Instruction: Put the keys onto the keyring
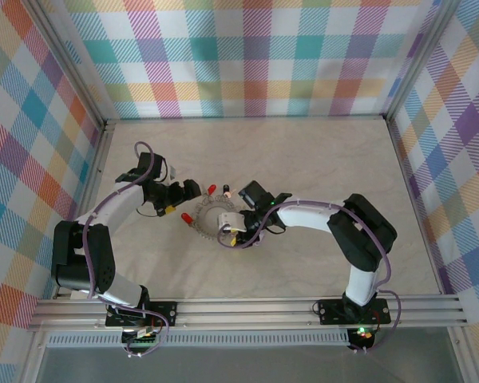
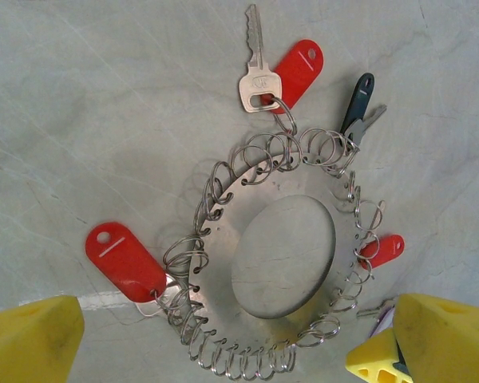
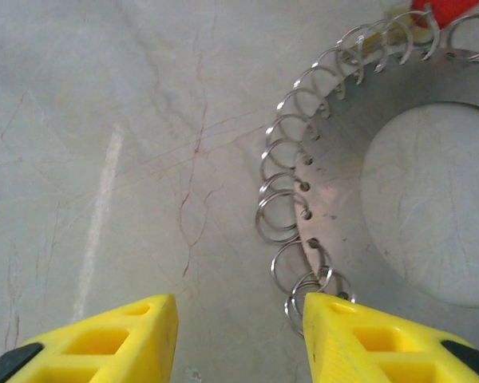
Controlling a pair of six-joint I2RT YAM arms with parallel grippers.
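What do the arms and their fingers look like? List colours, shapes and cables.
Both the left arm and right arm have white links, black joint housings and a lilac cable looped alongside. Their fingers are bright yellow moulded plastic with rectangular hollows.

silver key (image 2: 259, 84): you can see a stamped mark on its head, too small to read.
red tags (image 2: 126, 261): a pale stripe on each, with no writing you can read.
keyring (image 2: 291, 179): no lettering you can read.
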